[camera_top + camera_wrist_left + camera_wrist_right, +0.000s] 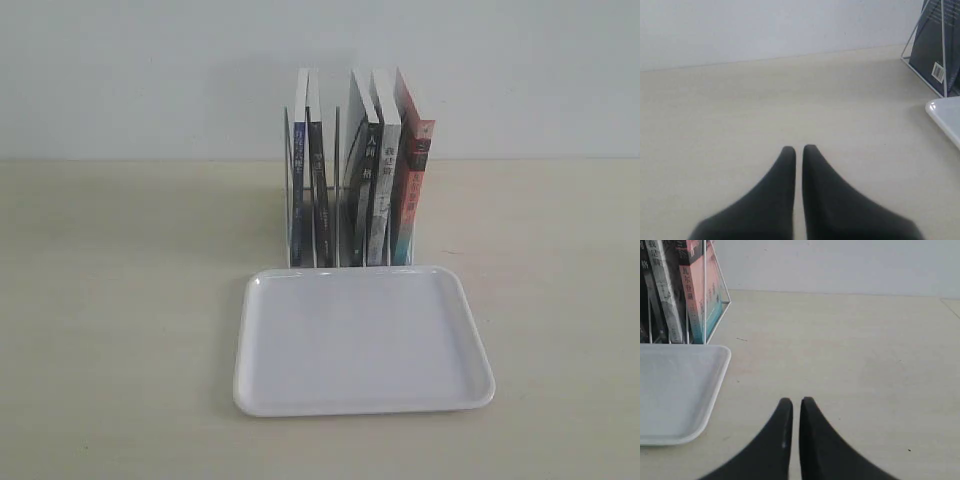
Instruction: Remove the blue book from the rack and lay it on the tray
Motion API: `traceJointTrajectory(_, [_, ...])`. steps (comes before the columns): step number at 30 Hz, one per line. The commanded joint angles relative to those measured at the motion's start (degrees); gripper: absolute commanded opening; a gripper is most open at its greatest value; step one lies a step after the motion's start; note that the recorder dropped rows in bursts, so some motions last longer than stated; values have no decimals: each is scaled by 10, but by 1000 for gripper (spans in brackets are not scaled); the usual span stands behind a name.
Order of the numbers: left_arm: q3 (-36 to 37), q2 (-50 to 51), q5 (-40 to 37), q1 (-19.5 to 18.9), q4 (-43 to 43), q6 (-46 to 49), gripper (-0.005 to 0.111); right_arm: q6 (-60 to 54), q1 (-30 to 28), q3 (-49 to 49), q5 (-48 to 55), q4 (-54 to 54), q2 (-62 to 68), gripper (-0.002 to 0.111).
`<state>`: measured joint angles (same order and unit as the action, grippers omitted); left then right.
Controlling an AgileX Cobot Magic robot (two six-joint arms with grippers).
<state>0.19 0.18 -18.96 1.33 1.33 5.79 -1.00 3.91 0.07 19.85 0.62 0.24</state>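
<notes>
The silver wire rack [338, 180] stands at the back of the table with several upright books. The blue book [298, 200] is the leftmost one; its dark blue cover with a barcode [935, 55] shows behind the rack wires [943, 50] in the left wrist view. The white tray [360, 340] lies directly in front of the rack with nothing on it. My left gripper [799, 148] is shut and holds nothing, over bare table left of the tray corner [947, 117]. My right gripper [793, 400] is shut too, holding nothing, right of the tray [675, 390]. Neither gripper shows in the exterior view.
A red-orange-spined book [417, 190] stands at the rack's right end, with white-spined books [384, 180] beside it and a dark book [320, 190] next to the blue one. A pale wall rises behind the light wooden table [120, 300].
</notes>
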Motion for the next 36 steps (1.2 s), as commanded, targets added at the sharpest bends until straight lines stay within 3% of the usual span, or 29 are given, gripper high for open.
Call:
traceJointTrajectory(1, [-2,-2,7,-1,1,2,5,-1,0,-1,-8,-1,-2,5])
traceJointTrajectory(24, [-2,-2,7,-1,1,2,5,-1,0,-1,-8,-1,-2,5])
traceJointTrajectory(36, [-2,-2,7,-1,1,2,5,-6,0,-1,-92,-1,-2,5])
